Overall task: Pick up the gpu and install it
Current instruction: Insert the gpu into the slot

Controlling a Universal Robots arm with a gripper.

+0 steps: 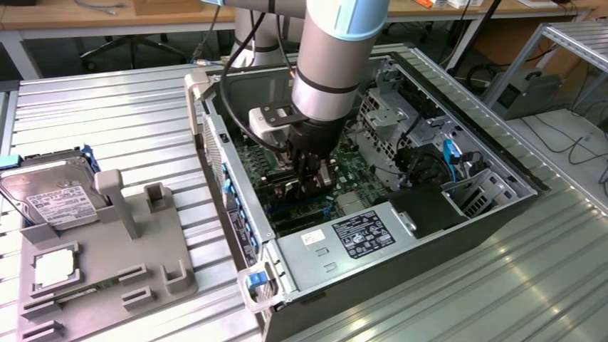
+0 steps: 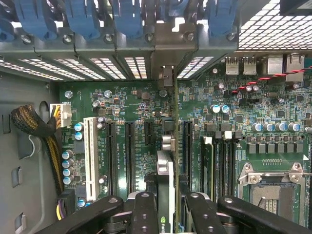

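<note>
While the tool [image 2: 168, 207] grips it edge-on, the gpu [image 2: 165, 180] looks thin, black-faced.

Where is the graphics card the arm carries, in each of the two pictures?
Exterior view: the gpu hangs edge-down in the tool, inside the open computer case, just above the motherboard.
Wrist view: the gpu is seen end-on, a thin upright card between the tool's black fingers, over the expansion slots.
Shared landmark: the green motherboard below the card.
</note>
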